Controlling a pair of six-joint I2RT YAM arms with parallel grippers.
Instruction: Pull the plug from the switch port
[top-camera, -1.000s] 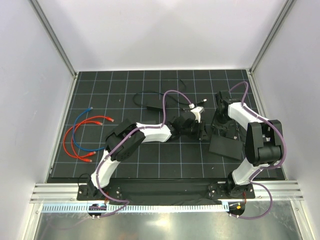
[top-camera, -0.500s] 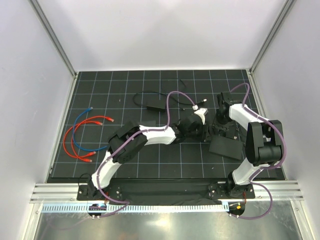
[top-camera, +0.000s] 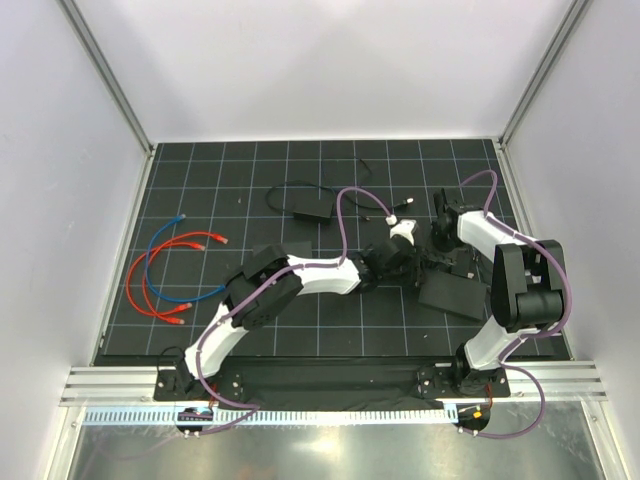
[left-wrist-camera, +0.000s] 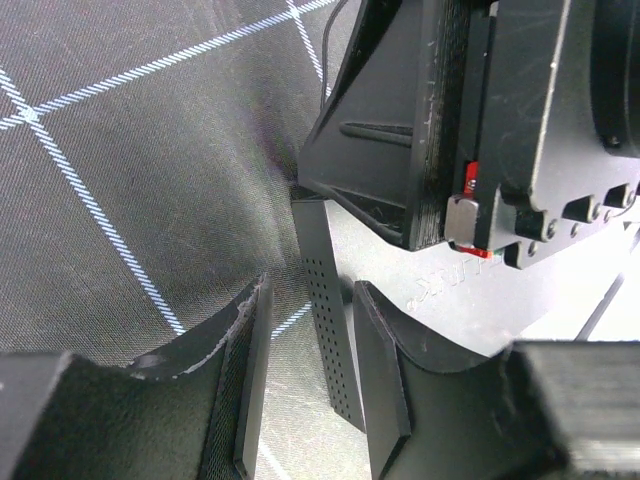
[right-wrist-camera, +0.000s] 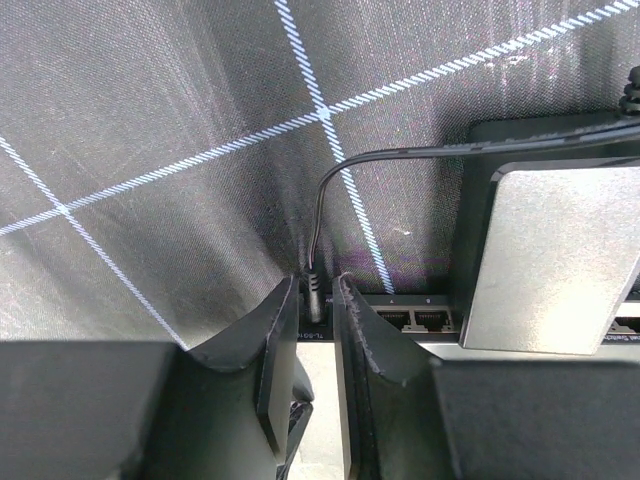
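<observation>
At switch (right-wrist-camera: 405, 322) socket edge: right tool (right-wrist-camera: 317, 288) flanks plug (right-wrist-camera: 314, 302).

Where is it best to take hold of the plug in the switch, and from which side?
Grip the short barrel of the plug, just outside the switch, not the thin cord. Probably come from above, with one finger on each side, because the barrel sticks straight out of the switch's edge.

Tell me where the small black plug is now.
In the right wrist view the small black plug sits low at centre, between the right hand's fingers, in the flat matte-black switch's edge, left of its sockets.
</observation>
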